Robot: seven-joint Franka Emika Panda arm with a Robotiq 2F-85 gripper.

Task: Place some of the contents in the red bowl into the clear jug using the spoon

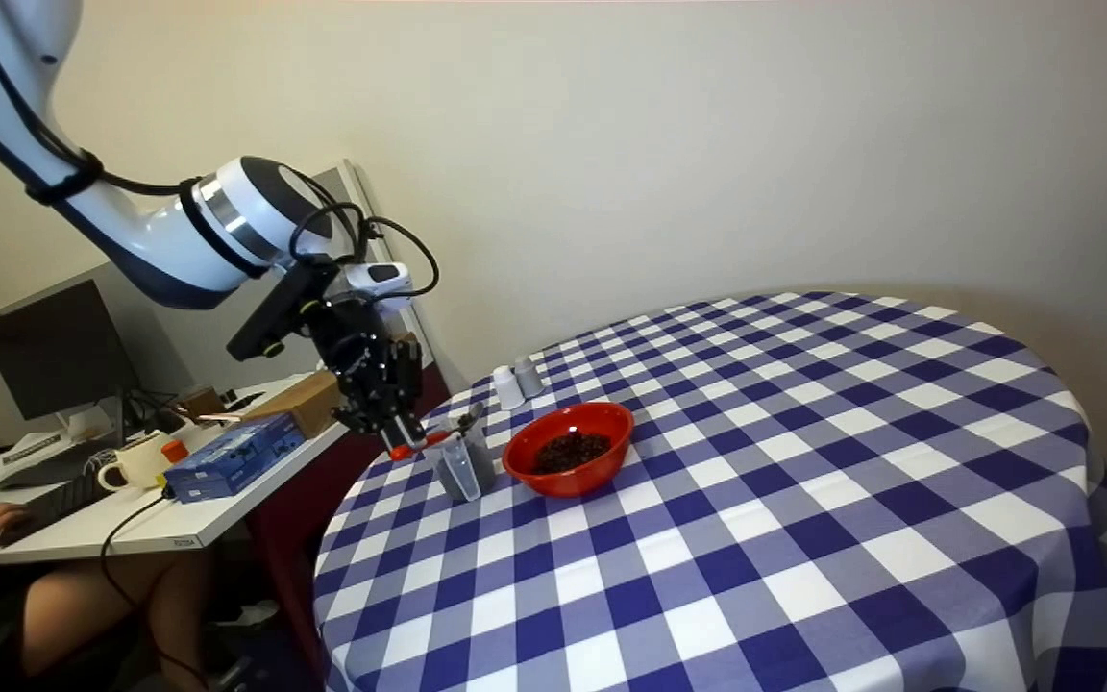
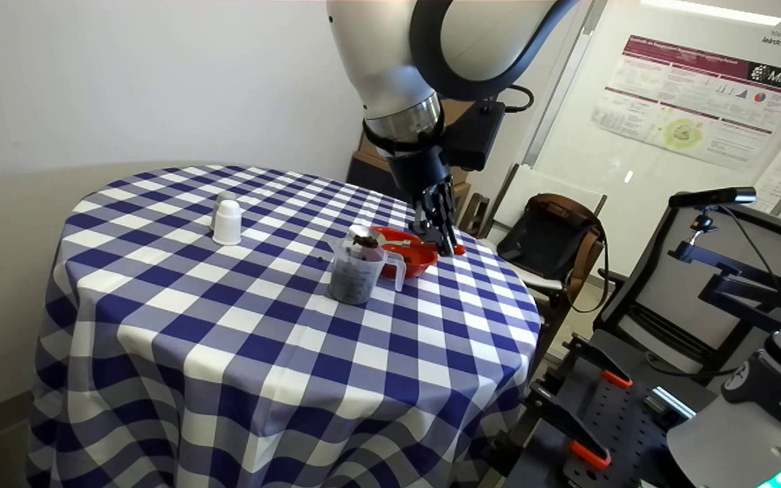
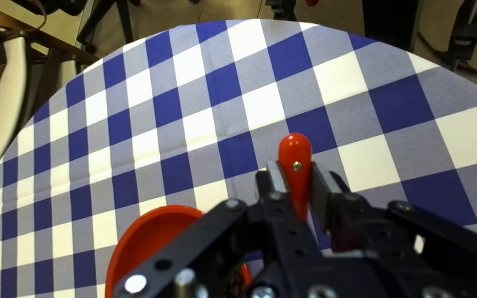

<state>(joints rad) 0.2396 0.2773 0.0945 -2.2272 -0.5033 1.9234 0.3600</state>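
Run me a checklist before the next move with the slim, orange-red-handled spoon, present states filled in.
1. Jaws shut on the slim spoon, by its orange-red handle: ok.
2. Small dark brown-black bits on the spoon's head: ok.
3. Head over the mouth of the clear, handled jug, by both exterior views: ok.
4. Jug upright on the blue-and-white checked tablecloth: ok.
5. Head free of the jug's rim: cannot tell.
6. Bits already inside the jug: cannot tell.
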